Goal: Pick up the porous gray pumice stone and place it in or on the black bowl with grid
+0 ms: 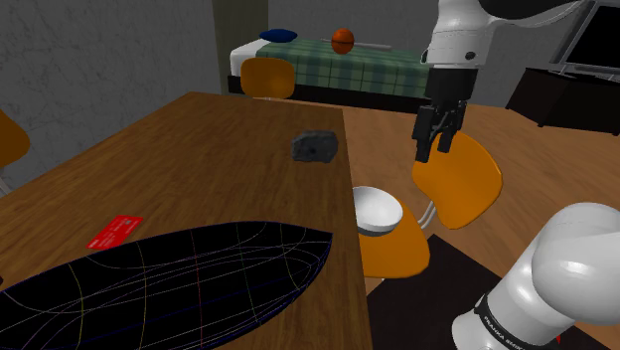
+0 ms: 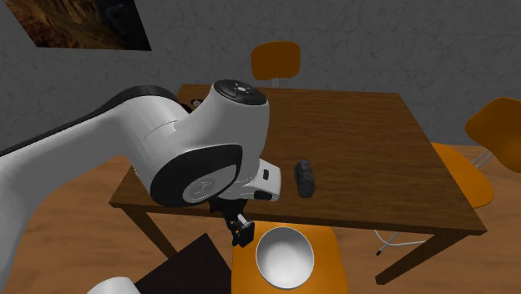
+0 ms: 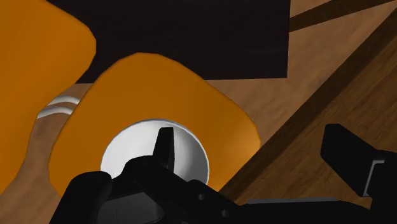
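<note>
**Step:** approach, pre-grasp. Gripper (image 1: 435,139) hangs off the desk (image 1: 199,149) edge, above an orange chair (image 1: 397,254) w/ a white bowl (image 1: 376,210). Fingers (image 3: 165,147) apart, nothing between.

**Pumice stone** (image 1: 315,147): on wood-grain desk, untouched. Dark gray, blocky, rough-faced.

**Black bowl** (image 1: 169,283): wide, shallow, thin coloured grid lines, well apart from stone.

**Next:** traverse over stone, descend, close across narrower faces.

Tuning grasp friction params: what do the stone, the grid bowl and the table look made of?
Stone: dark grey, matte, with a lumpy, faceted surface. It looks like rock, but no pores are clear.
Grid bowl: flat black with thin coloured grid lines and no shine. The material is open.
Table: brown with streaked grain and a low sheen. It looks like wood.
</note>
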You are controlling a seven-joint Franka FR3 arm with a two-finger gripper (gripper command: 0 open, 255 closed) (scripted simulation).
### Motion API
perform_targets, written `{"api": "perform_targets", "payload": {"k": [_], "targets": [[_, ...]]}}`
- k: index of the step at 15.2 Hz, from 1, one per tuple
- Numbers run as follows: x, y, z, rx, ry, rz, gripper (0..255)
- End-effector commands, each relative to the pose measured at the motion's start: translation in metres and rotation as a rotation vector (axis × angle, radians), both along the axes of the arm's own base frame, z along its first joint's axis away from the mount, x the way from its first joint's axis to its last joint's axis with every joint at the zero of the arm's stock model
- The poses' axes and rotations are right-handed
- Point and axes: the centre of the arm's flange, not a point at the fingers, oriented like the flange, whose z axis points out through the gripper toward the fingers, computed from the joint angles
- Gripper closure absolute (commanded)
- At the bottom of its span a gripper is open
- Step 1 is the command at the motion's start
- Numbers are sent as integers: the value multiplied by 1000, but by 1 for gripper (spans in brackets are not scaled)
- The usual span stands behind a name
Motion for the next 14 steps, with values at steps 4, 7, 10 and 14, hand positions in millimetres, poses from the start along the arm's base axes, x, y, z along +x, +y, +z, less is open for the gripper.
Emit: {"api": "perform_targets", "payload": {"k": [4, 7, 10, 14], "targets": [[38, 4, -8, -18, -7, -10, 0], [75, 7, -15, -35, -14, -20, 0], [113, 9, -23, -53, -21, -29, 0], [164, 12, -32, -76, -30, -42, 0]]}}
